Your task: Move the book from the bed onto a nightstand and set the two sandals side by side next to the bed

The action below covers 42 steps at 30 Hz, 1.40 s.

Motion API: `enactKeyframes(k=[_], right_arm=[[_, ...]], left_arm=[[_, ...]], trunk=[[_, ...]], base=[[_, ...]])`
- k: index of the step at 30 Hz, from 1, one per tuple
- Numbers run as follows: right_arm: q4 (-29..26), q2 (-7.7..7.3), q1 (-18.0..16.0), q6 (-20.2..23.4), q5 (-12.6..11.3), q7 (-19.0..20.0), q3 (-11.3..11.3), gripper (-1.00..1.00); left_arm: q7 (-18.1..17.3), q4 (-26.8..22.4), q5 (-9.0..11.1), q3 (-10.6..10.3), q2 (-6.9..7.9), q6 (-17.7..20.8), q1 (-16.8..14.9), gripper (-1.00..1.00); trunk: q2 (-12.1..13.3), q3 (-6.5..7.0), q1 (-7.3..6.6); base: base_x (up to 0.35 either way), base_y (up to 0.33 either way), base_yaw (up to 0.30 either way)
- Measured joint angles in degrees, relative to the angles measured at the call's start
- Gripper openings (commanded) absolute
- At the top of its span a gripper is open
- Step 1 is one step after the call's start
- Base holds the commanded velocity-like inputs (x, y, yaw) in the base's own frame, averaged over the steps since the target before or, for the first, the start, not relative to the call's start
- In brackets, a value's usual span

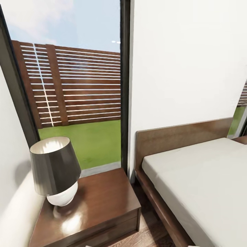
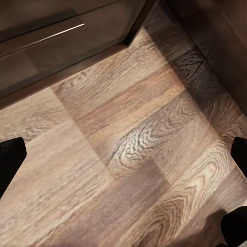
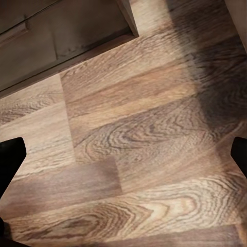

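Head view: corner of the bedroom. Nightstand (image 1: 99, 206) low at left, dark brown, glossy top, drawer front facing the camera. Lamp (image 1: 55, 169) stands on its left part, dark grey shade, white round base, touching the top. Rest of the top bare and reflecting light. Bed (image 1: 202, 185) at right, pale mattress on a dark brown frame, headboard (image 1: 178, 137) flat against the white wall (image 1: 185, 61). Narrow strip of wood floor (image 1: 151, 230) between nightstand and bed. Behind the nightstand a tall black-framed window (image 1: 125, 85); through it, grass and a slatted brown fence (image 1: 79, 89) under blue sky.

Book and sandals: not on the visible part of the mattress, nightstand top or floor strip. Cannot place them from these views.

Left wrist view: left gripper (image 2: 123, 170) over bare wood planks (image 2: 128, 154), nothing between the fingers. Dark fingertips (image 2: 10, 159) at opposite picture edges, so the jaws stand wide. Ahead of the gripper, the nightstand's drawer front (image 2: 56, 41) with a thin pale line across it. Dark bed frame (image 2: 226, 46) ahead on the other side, floor gap between them.

Right wrist view: right gripper (image 3: 123, 159) likewise above planks (image 3: 134, 134), spread wide, holding nothing. One black fingertip (image 3: 10, 159) at each side edge. Nightstand base (image 3: 56, 41) ahead of it, well apart from the fingers. A shadow falls across the floor near the far corner.
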Motion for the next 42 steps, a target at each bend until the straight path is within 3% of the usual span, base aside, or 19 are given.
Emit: enactKeyframes(k=[17,42], right_arm=[[0.0,0.0,0.0,0.0,0.1,0.0,0.0,1.0],[0.0,0.0,0.0,0.0,0.1,0.0,0.0,1.0]], left_arm=[[0.0,0.0,0.0,0.0,-0.02,0.0,0.0,1.0],[0.0,0.0,0.0,0.0,-0.11,0.1,0.0,1.0]], trunk=[[0.0,0.0,0.0],[10.0,4.48,-5.49]], base=[[0.0,0.0,0.0],[0.0,0.0,0.0]])
